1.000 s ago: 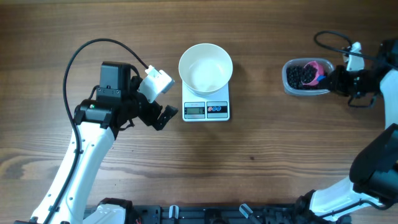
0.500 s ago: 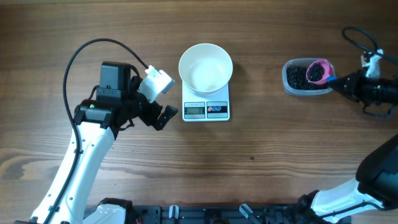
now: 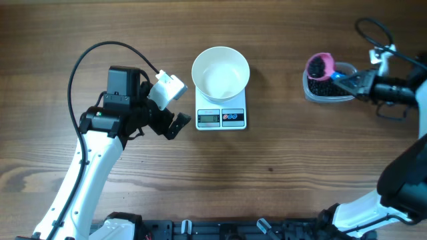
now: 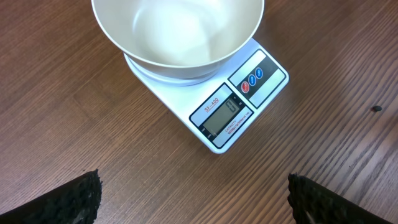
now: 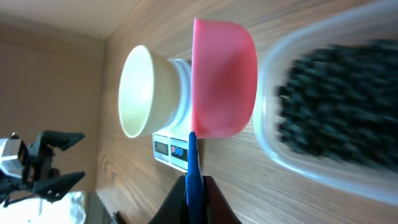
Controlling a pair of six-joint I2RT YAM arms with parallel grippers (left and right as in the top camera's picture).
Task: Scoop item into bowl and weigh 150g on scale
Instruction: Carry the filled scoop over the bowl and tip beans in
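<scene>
The white bowl (image 3: 221, 72) (image 4: 177, 31) stands empty on the white scale (image 3: 221, 117) (image 4: 239, 109) at the table's middle. The item, small black beads (image 3: 325, 87) (image 5: 339, 102), fills a clear container (image 3: 328, 97) (image 5: 273, 152) at the right. My right gripper (image 3: 353, 83) (image 5: 195, 186) is shut on the blue handle (image 5: 194, 165) of a pink scoop (image 3: 320, 65) (image 5: 224, 78). The scoop hangs over the container's left end with dark beads in it. My left gripper (image 3: 177, 127) (image 4: 196, 199) stands open just left of the scale, with only bare wood between its fingertips (image 4: 81, 196).
A black cable (image 3: 100, 50) loops over the left arm at the back left. Another cable (image 3: 373, 30) curls behind the right arm by the far right edge. The bowl (image 5: 140, 90) and scale (image 5: 171, 149) lie beyond the scoop in the right wrist view.
My right gripper has lifted the scoop out of the beads and carried it left, from the container's right part to above its left end. The left arm has stayed still.
</scene>
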